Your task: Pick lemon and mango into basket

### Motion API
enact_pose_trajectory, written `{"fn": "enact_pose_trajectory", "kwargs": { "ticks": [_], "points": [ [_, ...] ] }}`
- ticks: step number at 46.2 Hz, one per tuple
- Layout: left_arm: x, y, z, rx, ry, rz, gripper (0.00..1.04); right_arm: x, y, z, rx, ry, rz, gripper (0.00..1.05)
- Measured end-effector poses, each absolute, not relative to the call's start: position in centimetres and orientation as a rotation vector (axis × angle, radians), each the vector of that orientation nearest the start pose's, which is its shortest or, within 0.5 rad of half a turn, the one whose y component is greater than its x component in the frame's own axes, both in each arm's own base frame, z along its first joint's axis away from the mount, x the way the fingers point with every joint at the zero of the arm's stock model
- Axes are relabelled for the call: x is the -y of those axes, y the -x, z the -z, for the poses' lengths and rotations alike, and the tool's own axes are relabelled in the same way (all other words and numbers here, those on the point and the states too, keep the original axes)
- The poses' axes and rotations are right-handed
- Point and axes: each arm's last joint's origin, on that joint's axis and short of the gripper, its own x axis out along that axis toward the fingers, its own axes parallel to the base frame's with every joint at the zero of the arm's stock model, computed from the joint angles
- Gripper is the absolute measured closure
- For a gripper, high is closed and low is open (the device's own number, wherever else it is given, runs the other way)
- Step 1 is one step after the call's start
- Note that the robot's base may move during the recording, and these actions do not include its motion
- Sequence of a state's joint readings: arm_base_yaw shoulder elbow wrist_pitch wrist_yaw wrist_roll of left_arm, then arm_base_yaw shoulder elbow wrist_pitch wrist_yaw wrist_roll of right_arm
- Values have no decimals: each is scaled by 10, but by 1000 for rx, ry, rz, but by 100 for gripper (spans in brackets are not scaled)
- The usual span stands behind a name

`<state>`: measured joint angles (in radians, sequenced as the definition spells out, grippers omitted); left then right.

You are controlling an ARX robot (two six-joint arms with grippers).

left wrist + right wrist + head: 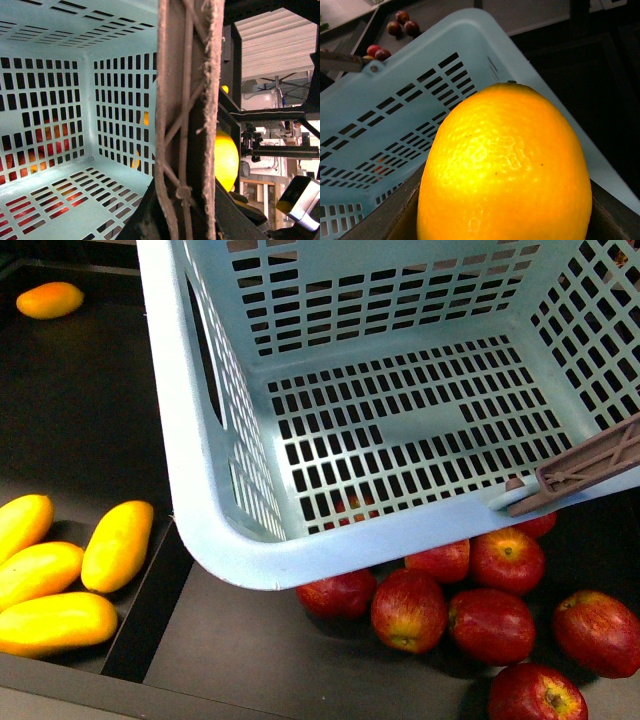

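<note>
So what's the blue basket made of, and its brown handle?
The basket looks like moulded plastic: pale blue, smooth, faintly shiny, with neat rows of slots. Its handle looks like plastic too, brown and matte, with criss-cross ribs; the fuzzy, frayed edges in the left wrist view leave that a little open.

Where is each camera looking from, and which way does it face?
Front: on the body, looking down at the basket, mangoes and apples; no arm shows.
Left wrist: past the left gripper, clamped on the handle, into the basket.
Right wrist: over the lemon in the right gripper, toward the basket.
All share the basket.
</note>
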<state>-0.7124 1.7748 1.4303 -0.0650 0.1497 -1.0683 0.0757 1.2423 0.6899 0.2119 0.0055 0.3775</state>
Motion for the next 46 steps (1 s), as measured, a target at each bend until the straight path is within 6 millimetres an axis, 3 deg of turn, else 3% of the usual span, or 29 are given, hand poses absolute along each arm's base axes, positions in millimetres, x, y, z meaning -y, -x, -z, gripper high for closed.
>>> {"fn": "enact_pose_trajectory", "kwargs": {
  "ticks": [9,14,19,23,26,34,40,46],
  "points": [
    [273,-310,-297,-809,869,543,98,-27,-268,-238,-369,-357,21,7],
    [274,-310,-295,-815,862,545,98,-15,-265,-239,-374,-388,92,9],
    [274,-310,-295,-814,865,540,98,12,-250,-248,-371,-425,215,9],
    [274,-311,-295,-809,863,534,98,34,-223,-252,-120,-283,51,25],
    [274,-311,-295,-809,864,534,98,35,-199,-249,0,-126,16,39],
    [275,-310,-295,-820,868,546,98,23,-175,-216,-23,-31,5,76],
    [274,-310,-295,-813,864,540,98,16,-162,-206,-7,-14,10,102],
    [274,-310,-295,-815,866,540,98,11,-152,-196,-9,-7,4,103]
  ]
}}
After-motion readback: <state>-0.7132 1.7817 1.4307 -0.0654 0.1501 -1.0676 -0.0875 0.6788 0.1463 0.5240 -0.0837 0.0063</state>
